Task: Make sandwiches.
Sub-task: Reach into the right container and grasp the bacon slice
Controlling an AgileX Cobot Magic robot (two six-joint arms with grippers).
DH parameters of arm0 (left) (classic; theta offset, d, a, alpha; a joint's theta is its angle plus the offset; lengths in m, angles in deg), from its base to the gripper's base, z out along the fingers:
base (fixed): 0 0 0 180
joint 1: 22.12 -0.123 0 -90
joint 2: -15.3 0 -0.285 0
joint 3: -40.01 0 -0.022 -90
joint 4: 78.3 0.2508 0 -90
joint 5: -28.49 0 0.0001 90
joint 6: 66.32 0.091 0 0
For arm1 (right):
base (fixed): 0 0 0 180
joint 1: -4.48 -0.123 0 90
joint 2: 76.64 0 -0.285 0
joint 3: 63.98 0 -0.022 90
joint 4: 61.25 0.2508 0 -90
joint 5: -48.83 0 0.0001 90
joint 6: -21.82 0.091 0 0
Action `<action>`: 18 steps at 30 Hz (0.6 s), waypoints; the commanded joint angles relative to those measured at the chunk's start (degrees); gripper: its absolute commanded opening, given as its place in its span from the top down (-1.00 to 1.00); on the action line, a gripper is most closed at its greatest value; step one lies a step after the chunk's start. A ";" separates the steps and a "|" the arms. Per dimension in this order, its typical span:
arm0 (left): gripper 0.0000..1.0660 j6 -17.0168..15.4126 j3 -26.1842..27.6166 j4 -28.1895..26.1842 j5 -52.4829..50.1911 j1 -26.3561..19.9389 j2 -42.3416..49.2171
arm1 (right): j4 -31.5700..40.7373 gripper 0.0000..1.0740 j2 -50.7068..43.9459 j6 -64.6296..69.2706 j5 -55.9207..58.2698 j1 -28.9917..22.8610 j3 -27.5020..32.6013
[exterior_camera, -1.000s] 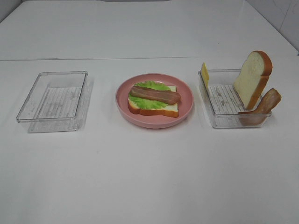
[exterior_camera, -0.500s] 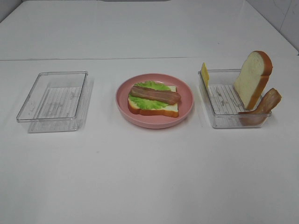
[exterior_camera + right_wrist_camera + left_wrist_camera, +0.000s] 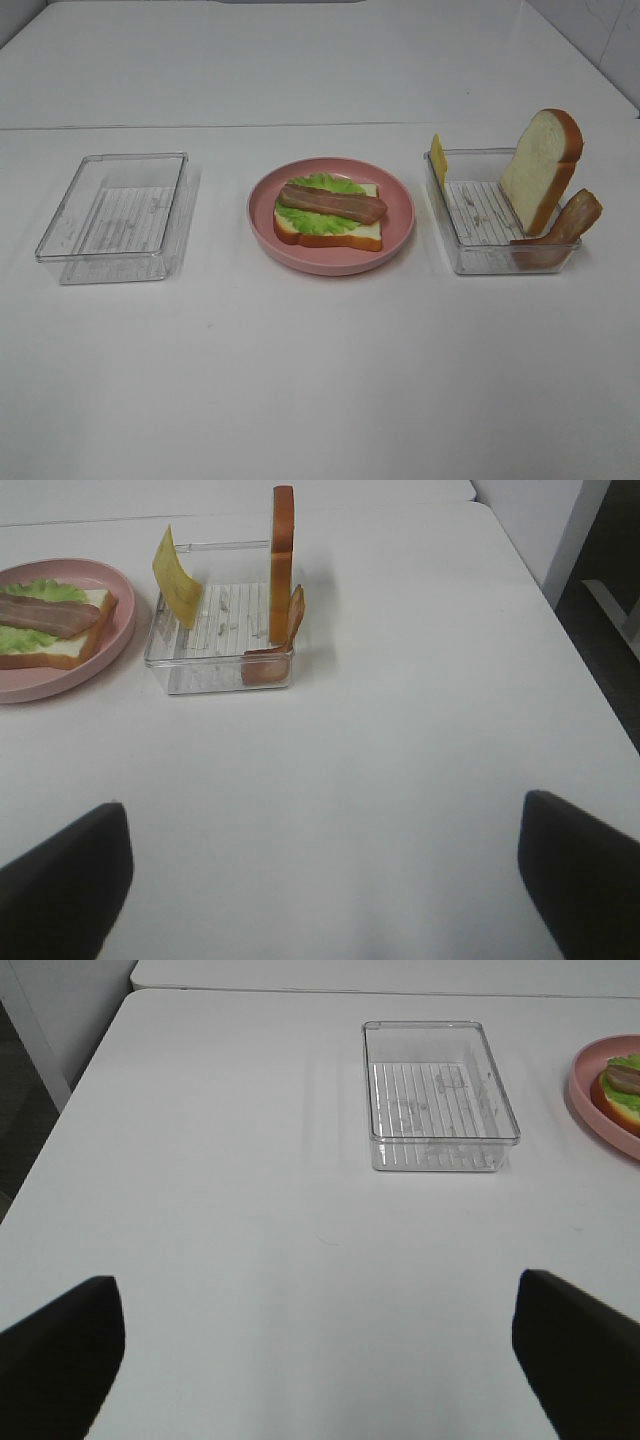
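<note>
An open sandwich (image 3: pixel 330 212) lies on the round pink plate (image 3: pixel 330 262) at the table's middle: a white bread slice, a green lettuce leaf (image 3: pixel 310 222) and one bacon strip (image 3: pixel 333 203) on top. In the clear right tray (image 3: pixel 480 255) a yellow cheese square (image 3: pixel 438 158) leans on the left wall, a second bread slice (image 3: pixel 540 170) stands upright, and another bacon strip (image 3: pixel 565 225) leans at the corner. Neither gripper shows in the exterior view. My left gripper (image 3: pixel 320 1360) and right gripper (image 3: pixel 320 880) are open, empty and well short of the trays.
An empty clear tray (image 3: pixel 100 257) stands left of the plate; it also shows in the left wrist view (image 3: pixel 440 1140). The right wrist view shows the filled tray (image 3: pixel 220 670) and the plate (image 3: pixel 60 680). The table's edges lie near both outer sides.
</note>
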 commanded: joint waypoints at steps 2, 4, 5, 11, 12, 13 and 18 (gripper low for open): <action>-0.88 -0.34 -0.11 -0.57 -0.92 -0.23 1.03 | -0.06 -0.79 -0.86 0.00 -0.17 0.00 0.11; -0.88 -0.34 -0.11 -0.57 -0.92 -0.23 1.03 | -0.06 -0.79 -0.86 0.00 -0.17 0.00 0.11; -0.88 -0.34 -0.11 -0.57 -0.92 -0.23 1.03 | -0.06 -0.79 -0.86 0.00 -0.17 0.00 0.11; -0.88 -0.34 -0.11 -0.57 -0.92 -0.23 1.03 | 2.23 -0.79 11.57 -1.03 -0.46 0.00 -1.49; -0.88 -0.34 -0.11 -0.57 -0.92 -0.23 1.03 | 3.21 -0.79 15.18 -1.32 -1.03 0.00 -2.18; -0.88 -0.34 -0.11 -0.57 -0.92 -0.23 1.03 | 3.21 -0.79 15.18 -1.32 -1.03 0.00 -2.18; -0.88 -0.34 -0.11 -0.57 -0.92 -0.23 1.03 | 7.10 -0.79 44.23 -4.81 -3.15 0.00 -12.55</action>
